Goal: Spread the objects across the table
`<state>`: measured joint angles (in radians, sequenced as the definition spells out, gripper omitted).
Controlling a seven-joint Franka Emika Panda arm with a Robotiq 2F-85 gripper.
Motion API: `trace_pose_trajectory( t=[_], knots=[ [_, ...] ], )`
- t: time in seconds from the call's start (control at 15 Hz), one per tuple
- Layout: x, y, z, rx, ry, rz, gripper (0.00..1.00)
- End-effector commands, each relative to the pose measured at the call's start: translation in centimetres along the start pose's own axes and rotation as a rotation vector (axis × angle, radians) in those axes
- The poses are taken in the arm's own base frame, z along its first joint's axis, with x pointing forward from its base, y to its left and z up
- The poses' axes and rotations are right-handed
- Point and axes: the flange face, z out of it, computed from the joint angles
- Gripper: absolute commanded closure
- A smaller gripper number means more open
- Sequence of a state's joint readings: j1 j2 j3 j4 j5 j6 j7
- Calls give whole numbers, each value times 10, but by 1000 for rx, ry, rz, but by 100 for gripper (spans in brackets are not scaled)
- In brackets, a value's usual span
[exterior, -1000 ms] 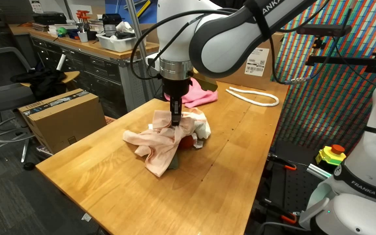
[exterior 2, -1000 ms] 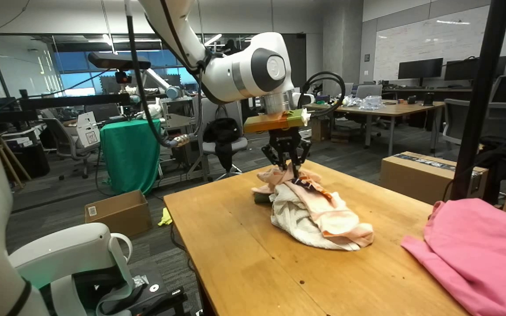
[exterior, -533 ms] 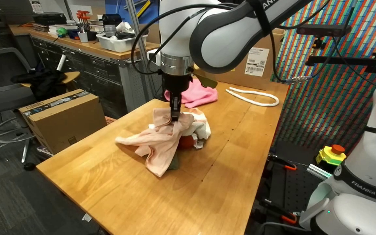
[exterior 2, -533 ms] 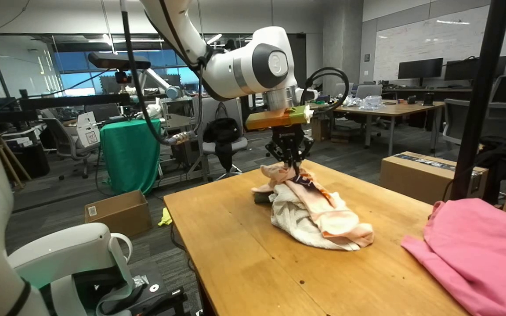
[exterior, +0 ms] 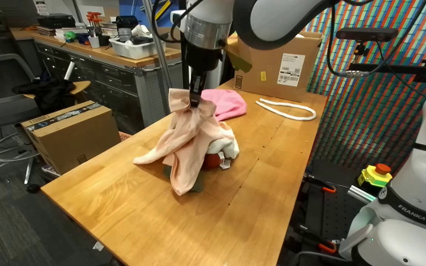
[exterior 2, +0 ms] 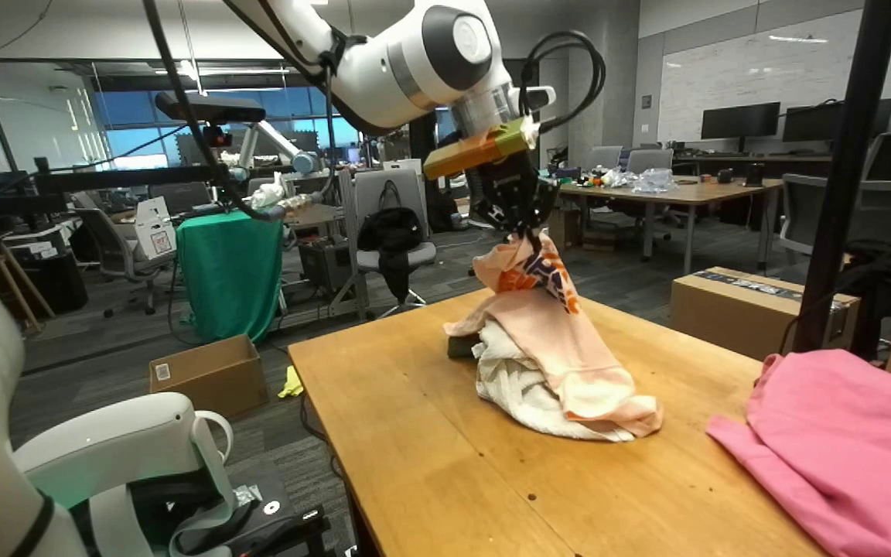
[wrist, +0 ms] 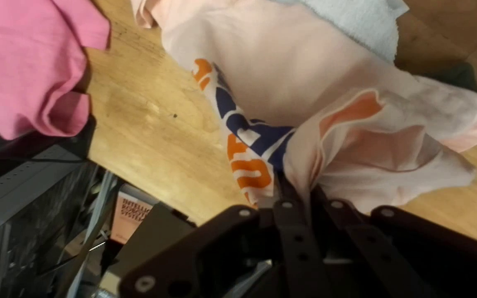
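Note:
My gripper (exterior: 195,103) is shut on a gathered fold of the peach-cream cloth (exterior: 192,138), above the wooden table (exterior: 216,225). The cloth hangs from the fingers in folds and its lower ends rest on the pile; orange and navy print shows in the wrist view (wrist: 253,174). Under it lies the white cloth (exterior 2: 515,394), partly covered. A red ball (exterior: 211,161), half hidden, peeks out beside a white tag. Edges of the olive-green piece (exterior: 197,184) show beneath the peach cloth. Apart from the pile, the pink cloth (exterior 2: 848,441) lies at the table's end.
A thin white cord loop (exterior: 290,115) lies on the table near a tall cardboard box (exterior: 264,70). A dark upright pole (exterior 2: 840,178) stands by the pink cloth. Another carton (exterior: 72,136) sits on the floor beside the table.
The fingers have closed on the peach-cream cloth, and my gripper has risen and tilted, drawing the cloth's top up off the pile. The white and pink cloths look unmoved.

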<state>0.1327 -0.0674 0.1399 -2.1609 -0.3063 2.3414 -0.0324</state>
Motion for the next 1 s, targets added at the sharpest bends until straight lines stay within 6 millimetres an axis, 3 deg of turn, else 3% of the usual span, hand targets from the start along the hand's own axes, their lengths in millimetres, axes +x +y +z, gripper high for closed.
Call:
trace_pose_trajectory(
  t=[0.0, 0.53, 0.93],
  knots=[
    [-1, 18, -69, -121, 83, 118, 97],
    [-2, 53, -174, -342, 195, 380, 96],
    [-1, 72, -221, -373, 293, 515, 96]
  ],
)
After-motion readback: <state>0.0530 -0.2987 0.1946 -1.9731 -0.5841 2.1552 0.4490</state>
